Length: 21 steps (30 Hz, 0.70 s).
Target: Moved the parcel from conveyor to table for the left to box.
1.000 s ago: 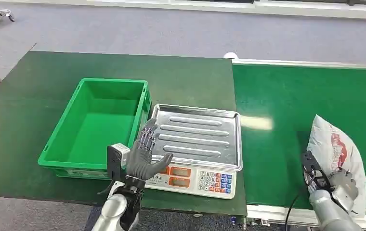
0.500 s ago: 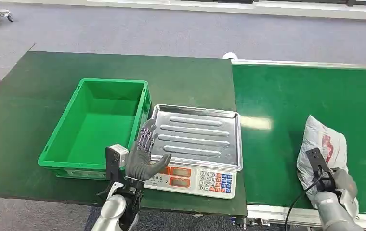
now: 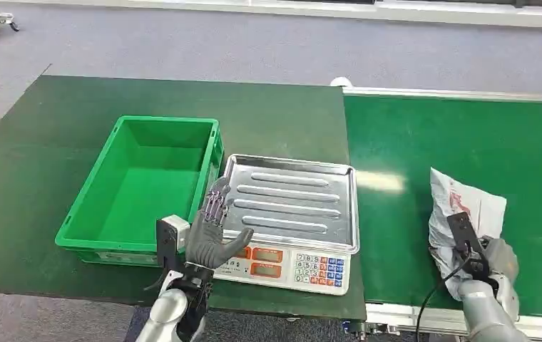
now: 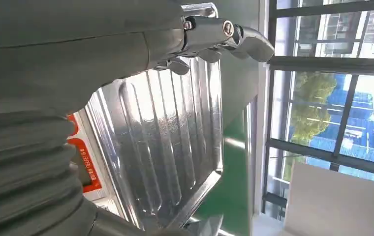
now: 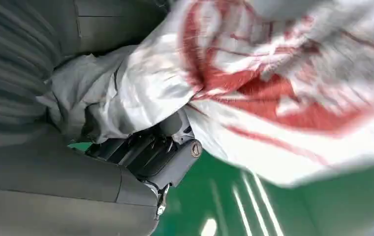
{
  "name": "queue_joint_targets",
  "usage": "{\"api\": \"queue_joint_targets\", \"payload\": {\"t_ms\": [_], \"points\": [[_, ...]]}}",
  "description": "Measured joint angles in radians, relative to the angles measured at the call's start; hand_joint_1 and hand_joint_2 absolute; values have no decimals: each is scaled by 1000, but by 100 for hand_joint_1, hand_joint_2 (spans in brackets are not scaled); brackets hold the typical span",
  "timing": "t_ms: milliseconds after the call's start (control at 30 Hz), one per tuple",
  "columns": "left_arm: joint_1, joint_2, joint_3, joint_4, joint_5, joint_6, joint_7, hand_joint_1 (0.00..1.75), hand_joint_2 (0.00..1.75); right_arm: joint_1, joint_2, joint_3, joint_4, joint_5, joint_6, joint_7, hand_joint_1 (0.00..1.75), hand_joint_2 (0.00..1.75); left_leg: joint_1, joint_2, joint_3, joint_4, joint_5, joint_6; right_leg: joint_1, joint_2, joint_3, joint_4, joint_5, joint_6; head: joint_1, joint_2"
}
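Gripping the crumpled white-and-red parcel [image 3: 461,214] over the green conveyor [image 3: 425,149], the right hand [image 3: 493,260] holds it near the belt's front edge, while the left hand [image 3: 211,231] hovers empty, fingers spread, above the scale [image 3: 289,267].

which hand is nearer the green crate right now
Left. The left hand hovers open beside the green crate, over the scale's tray edge. The right hand is far across on the conveyor, gripping the parcel.
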Motion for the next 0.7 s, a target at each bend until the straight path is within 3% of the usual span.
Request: {"api": "queue_joint_targets", "payload": {"t_ms": [133,400,700], "points": [[0,0,1,0,-4,4,-3,0,175,4,25,43,-86,-57,-26,-10,175,175,0,-1,-1,0,0,0,0,0,0,0,0,0,1,0],[1,-4,17,0,-29,12,-10,0,175,77,77,261,-427,-100,22,87,175,175,0,-1,-2,0,0,0,0,0,-3,0,-1,0,0,0],[3,-4,21,0,-37,10,-11,0,175,117,86,345,-537,-94,3,109,175,175,0,-1,-4,0,0,0,0,0,-3,0,-1,0,0,0]]}}
